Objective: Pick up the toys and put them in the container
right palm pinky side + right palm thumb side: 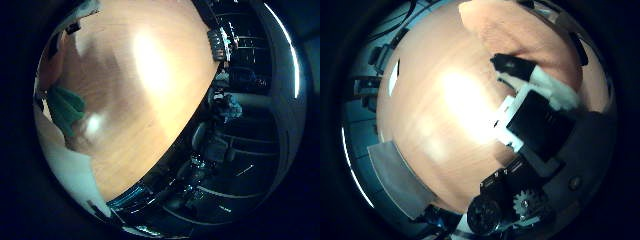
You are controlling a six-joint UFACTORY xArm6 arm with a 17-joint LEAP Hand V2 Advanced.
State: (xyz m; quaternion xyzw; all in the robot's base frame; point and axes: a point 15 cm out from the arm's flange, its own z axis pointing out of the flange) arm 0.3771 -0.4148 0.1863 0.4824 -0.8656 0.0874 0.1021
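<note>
Thumb-side palm view is showing the wooden bench [435, 115] spreading wide under the palm, with one bright patch of glare lying on it. One soft orange toy [520, 35] is lying on the bench beside the hand [540, 120], and one black-tipped white finger [520, 67] is reaching out across the toy's edge; whether it is touching the toy cannot be told. Whether the hand is released, clenched or grasping anything cannot be told either, since only this finger, a black block and one geared part are showing. One flat grey sheet [395, 175] is lying at the bench edge, well apart from the orange toy.

Little-finger-side palm view is looking along the same bench toward its far edge and the dark room beyond. One green leafy toy [65, 110] top is sitting close to the palm, and just beside it one orange shape [50, 65] is showing, probably the same orange toy. One pale, whitish surface [70, 170] is lying next to the green top; what it is cannot be made out.
</note>
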